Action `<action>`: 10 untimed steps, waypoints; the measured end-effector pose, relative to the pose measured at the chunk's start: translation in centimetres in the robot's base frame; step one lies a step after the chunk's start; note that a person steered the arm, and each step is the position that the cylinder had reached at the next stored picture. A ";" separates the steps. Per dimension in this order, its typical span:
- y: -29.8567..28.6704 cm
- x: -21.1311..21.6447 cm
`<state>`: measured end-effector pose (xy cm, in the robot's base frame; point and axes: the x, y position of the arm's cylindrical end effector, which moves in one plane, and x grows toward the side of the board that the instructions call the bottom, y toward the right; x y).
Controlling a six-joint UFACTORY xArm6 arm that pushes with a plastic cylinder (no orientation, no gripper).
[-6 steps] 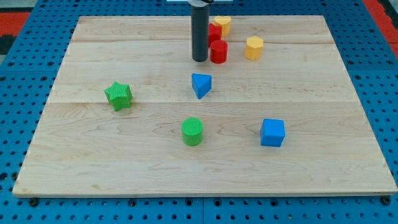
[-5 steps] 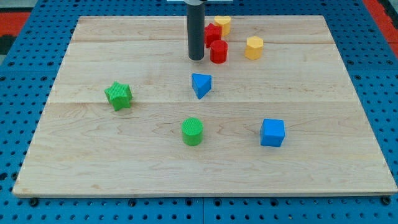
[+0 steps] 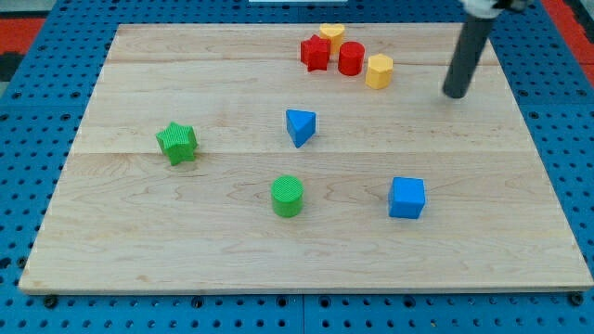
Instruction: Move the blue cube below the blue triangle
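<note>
Surface (image 3: 186, 83): pale wooden board of glued planks, visible grain, lying on a blue perforated base (image 3: 37, 306). No writing legible.

Blue cube (image 3: 406, 198): smooth, lower right of frame, standing alone with open board around it.
Blue triangle (image 3: 300, 126): wedge, centre, well up and left of the cube.
Green cylinder (image 3: 288, 196): ribbed, lower centre.
Green star (image 3: 176, 142): ribbed, left.
Top-centre cluster: red star (image 3: 316, 53), red cylinder (image 3: 351, 58), yellow hexagonal block (image 3: 379, 70), a further yellow block (image 3: 331, 33) behind.

My tip (image 3: 455, 94): end of a plain dark rod, no fingers, holding nothing; upper right, beside the yellow hexagonal block, well above the cube.
</note>
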<state>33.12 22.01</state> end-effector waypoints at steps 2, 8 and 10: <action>-7.5 0.8; -20.9 16.5; -24.5 23.6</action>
